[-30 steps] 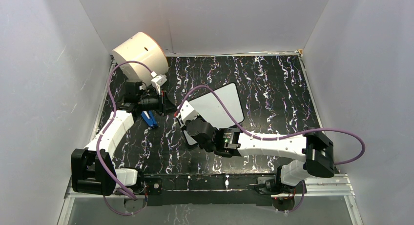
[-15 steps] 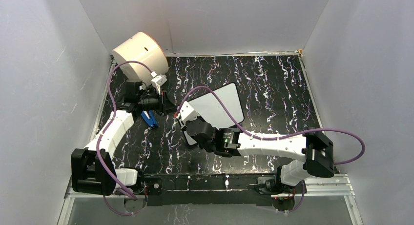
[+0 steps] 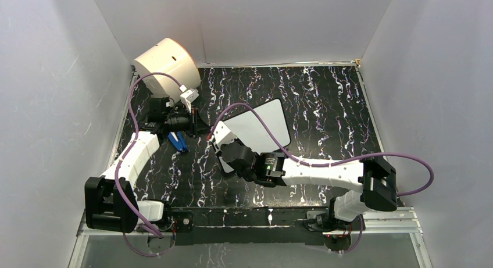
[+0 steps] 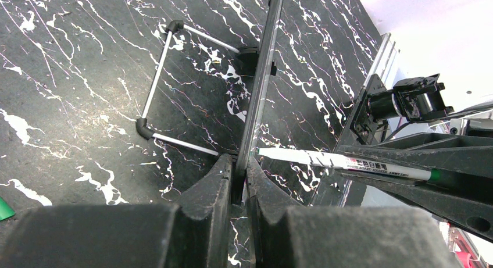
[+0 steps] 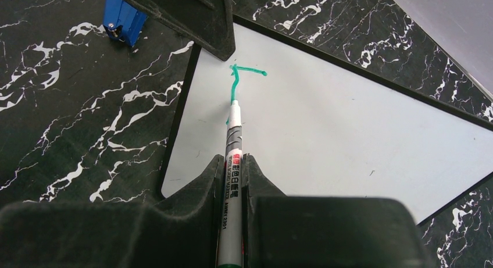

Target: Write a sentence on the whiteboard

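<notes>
One green stroke (image 5: 235, 82), a hooked T, shows on the whiteboard (image 5: 349, 122), which stands near the middle of the black marbled table (image 3: 337, 105). The right gripper (image 5: 232, 159) is clamped on a white marker (image 5: 234, 128) whose tip touches the stroke's lower end, while the left gripper (image 4: 238, 163) pinches the board's black edge close by; a cream drum (image 3: 165, 61) sits in the far-left corner

Black counter (image 3: 325, 105) veined with white, whiteboard (image 3: 272, 115) propped near its middle on a thin wire stand (image 4: 156, 85), small blue object (image 3: 178, 142) lying just left of the board, cream drum (image 3: 165, 61) in the far left corner
</notes>
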